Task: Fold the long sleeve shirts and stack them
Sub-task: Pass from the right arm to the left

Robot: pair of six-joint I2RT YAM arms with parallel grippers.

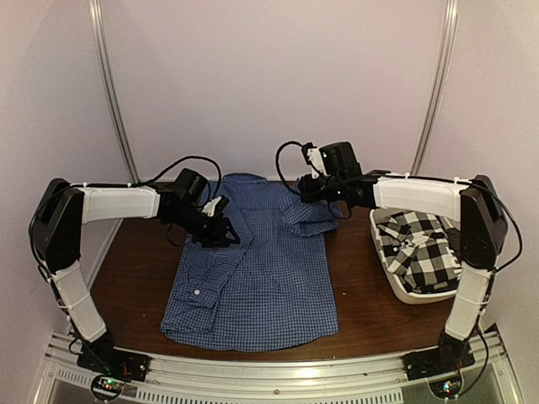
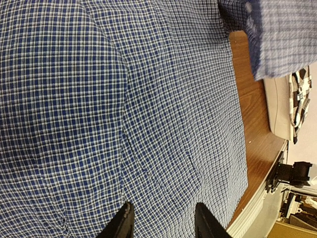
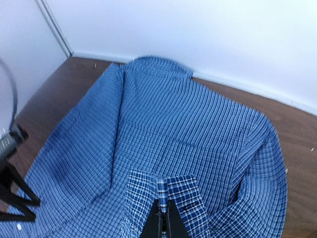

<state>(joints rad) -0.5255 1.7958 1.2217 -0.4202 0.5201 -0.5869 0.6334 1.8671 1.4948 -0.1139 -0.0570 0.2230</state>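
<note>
So the blue gingham shirt (image 1: 253,278) is lying spread out on the brown wooden table (image 1: 135,282), front side down as far as I can tell, collar (image 1: 244,178) toward the back wall and hem toward the arm bases. One long sleeve (image 1: 206,273) is folded in along the shirt's left side, and you can spot a little white button (image 1: 196,293) down near its end. The left gripper (image 1: 226,232) sits over the upper left part of the shirt; in its wrist cam the two black fingers (image 2: 123,224) are spread apart with only checked cloth showing below them, so it's open and holding nothing, and I honestly can't tell if the tips touch the fabric. The right gripper (image 3: 161,223) is the busy one: its fingers are pinched tight together on the cuff (image 3: 163,193) of the other sleeve, lifted a bit above the shirt's back near the right shoulder, with the sleeve bunching up in a loop on that side. Over at the right edge of the table there's a white plastic tub (image 1: 404,290) with the black-and-white check shirt (image 1: 417,248) crumpled inside it, well apart from the blue one. The gingham print is fine enough that in the top view it just reads as a blue grid
</note>
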